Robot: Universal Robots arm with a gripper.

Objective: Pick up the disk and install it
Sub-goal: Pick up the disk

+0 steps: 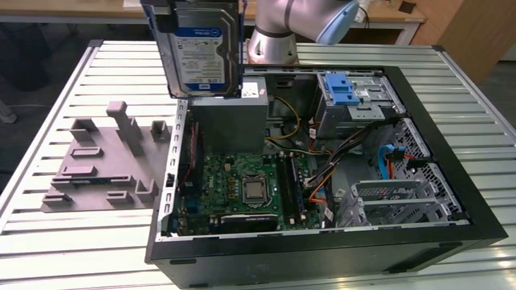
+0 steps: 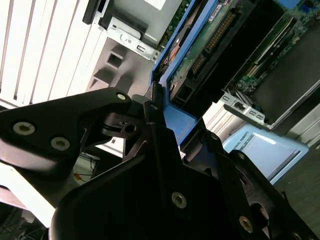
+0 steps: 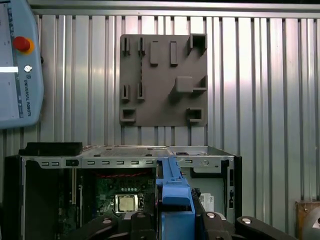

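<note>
Silver disk is up in the air, upright, label twd the exterior view. It hangs nr the tabletop's far edge, above the open PC case, over its grey box. Gripper is clamped on the disk's blue carrier. Grey fixture plate lies beside the case, by the tabletop edge at the exterior view's left.
</note>
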